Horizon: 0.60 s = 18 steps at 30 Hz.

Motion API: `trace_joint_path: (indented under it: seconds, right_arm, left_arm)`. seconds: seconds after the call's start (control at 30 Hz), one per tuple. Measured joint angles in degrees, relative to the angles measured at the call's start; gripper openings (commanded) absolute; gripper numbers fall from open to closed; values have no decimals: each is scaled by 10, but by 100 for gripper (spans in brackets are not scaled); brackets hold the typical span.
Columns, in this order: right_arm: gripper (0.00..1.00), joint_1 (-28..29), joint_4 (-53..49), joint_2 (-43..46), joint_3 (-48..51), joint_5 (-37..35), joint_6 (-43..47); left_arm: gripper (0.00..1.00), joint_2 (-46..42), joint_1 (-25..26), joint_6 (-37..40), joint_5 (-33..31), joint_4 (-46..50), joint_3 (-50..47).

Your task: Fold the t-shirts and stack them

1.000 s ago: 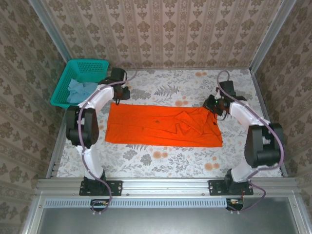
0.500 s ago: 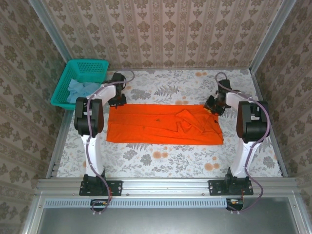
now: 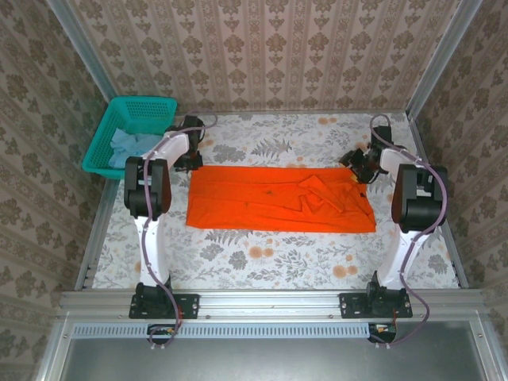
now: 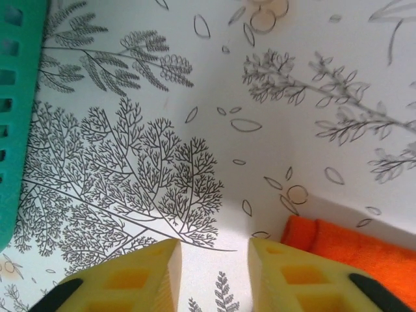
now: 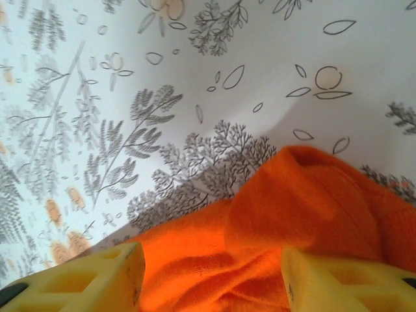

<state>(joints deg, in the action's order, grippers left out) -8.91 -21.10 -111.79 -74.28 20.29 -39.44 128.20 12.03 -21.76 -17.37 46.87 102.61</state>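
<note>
An orange t-shirt (image 3: 279, 198) lies on the table as a long flat strip running left to right. My left gripper (image 3: 190, 156) hovers at its far left corner. In the left wrist view the gripper (image 4: 214, 250) is open, bare tablecloth shows between its yellow fingers (image 4: 146, 273), and the orange corner (image 4: 344, 244) lies just to the right. My right gripper (image 3: 359, 164) is at the far right corner. Its wrist view shows it (image 5: 211, 260) partly open, with a rumpled orange fold (image 5: 305, 208) lying loose under the gap. A pale blue t-shirt (image 3: 129, 147) sits in the basket.
The teal mesh basket (image 3: 151, 107) stands at the far left corner of the table, its wall (image 4: 16, 97) close to my left gripper. Patterned walls close in the back and both sides. The floral tablecloth (image 3: 270, 262) lies bare in front of the orange shirt.
Both grippers have opened and let go of the orange shirt's far corners. The shirt has shifted a little to the right and lies flatter, and both arms have moved lower.
</note>
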Motion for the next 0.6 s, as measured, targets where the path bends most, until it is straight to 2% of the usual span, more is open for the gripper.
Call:
trace_joint_path:
  seconds: [0.13,0.27,0.43,0.6]
  right_arm:
    - [58,6,16,71,40,3,5]
    - [56,40,21,130,65,17,38]
    - [54,90,20,123,68,39,78]
    - [54,120,0,66,43,44,126]
  left_arm:
    - [41,-16,10,-1,25,7,35]
    - [42,-56,43,-1,75,6,42]
    - [42,-68,101,-3,179,-16,45]
    - [43,-20,144,-7,252,-17,77]
